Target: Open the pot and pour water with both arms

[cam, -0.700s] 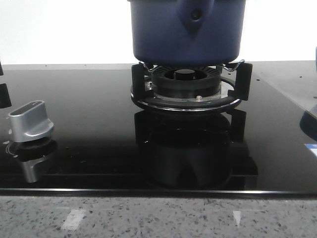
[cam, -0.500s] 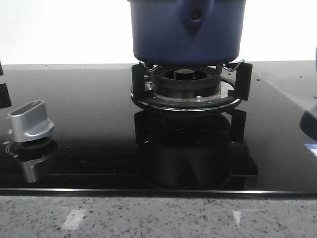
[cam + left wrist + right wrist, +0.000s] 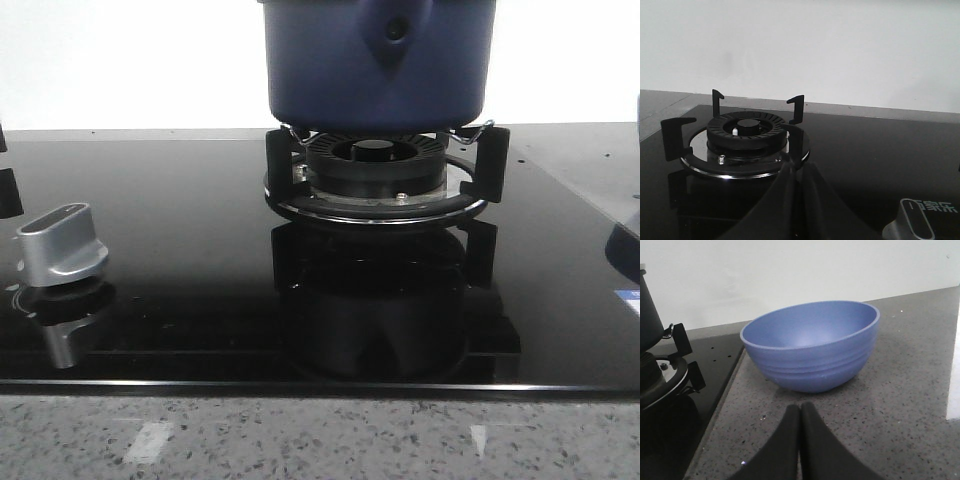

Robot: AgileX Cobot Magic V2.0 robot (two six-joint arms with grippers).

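The dark blue pot [image 3: 375,65] stands on the burner [image 3: 375,165] at the back middle of the black glass hob. Its pointed handle mount with one rivet [image 3: 397,31] faces me. The pot's top is cut off by the frame, so no lid shows. A sliver of the pot's side shows in the right wrist view [image 3: 647,305]. My left gripper [image 3: 799,167] is shut and empty, low over the hob in front of a second, bare burner [image 3: 745,132]. My right gripper [image 3: 800,407] is shut and empty over the granite counter, just short of a blue bowl [image 3: 810,342]. Neither gripper shows in the front view.
A silver knob [image 3: 62,243] stands on the hob at the left and also shows in the left wrist view [image 3: 912,227]. The bowl's edge shows at the far right of the front view [image 3: 625,250]. The speckled counter edge [image 3: 320,440] runs along the front.
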